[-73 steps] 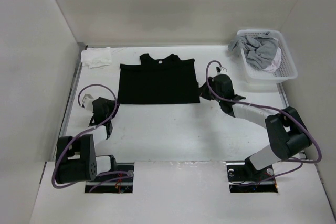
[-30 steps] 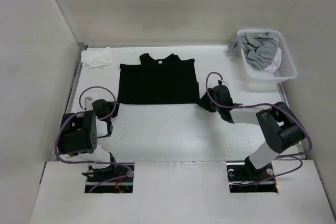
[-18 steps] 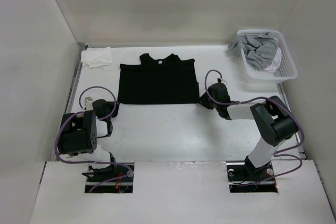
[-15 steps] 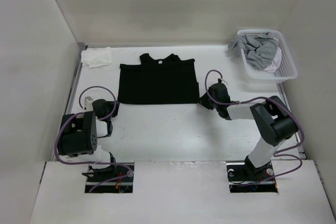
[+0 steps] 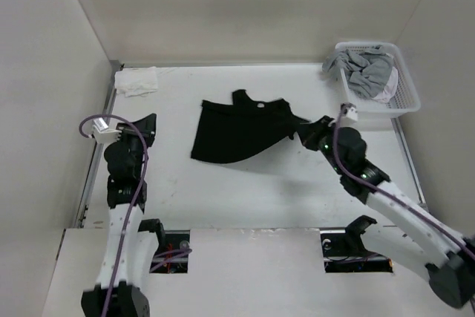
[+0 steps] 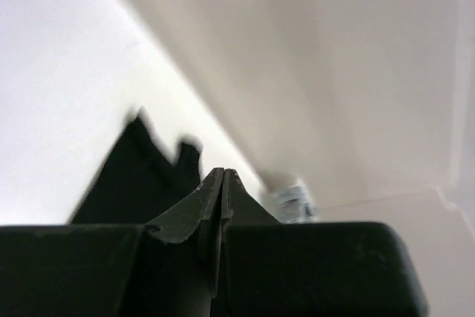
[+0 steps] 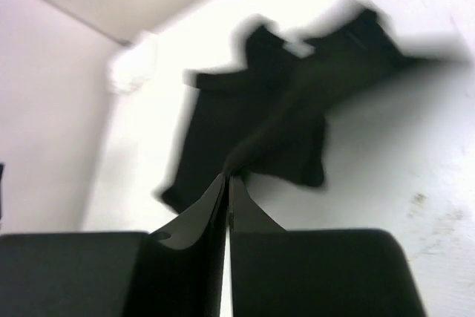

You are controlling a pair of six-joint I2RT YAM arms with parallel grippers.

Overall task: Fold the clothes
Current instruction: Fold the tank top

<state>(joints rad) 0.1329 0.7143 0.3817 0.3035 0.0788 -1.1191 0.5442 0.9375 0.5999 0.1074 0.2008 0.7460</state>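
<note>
The clothes (image 5: 241,130) are lying mostly smooth on the table (image 5: 223,183), well to the left of the basket (image 5: 407,103). The edge nearest the basket is being drawn up off the surface into a taut point. The right gripper (image 5: 304,133) is pinching that point with its fingers pressed together on the black fabric. It is sitting between the clothes and the basket, touching the cloth and apart from the basket. The left gripper (image 5: 147,124) is hanging on the side of the clothes away from the basket, not touching them, its fingers closed tight on nothing.

The step appears to be lifting the clothes by the basket-side edge and pulling them towards the basket. Doing it well is likely meaning keeping the pinch firm and travelling steadily, so the clothes are coming along without bunching up. With one point gripped, the clothes are risking going askew.
</note>
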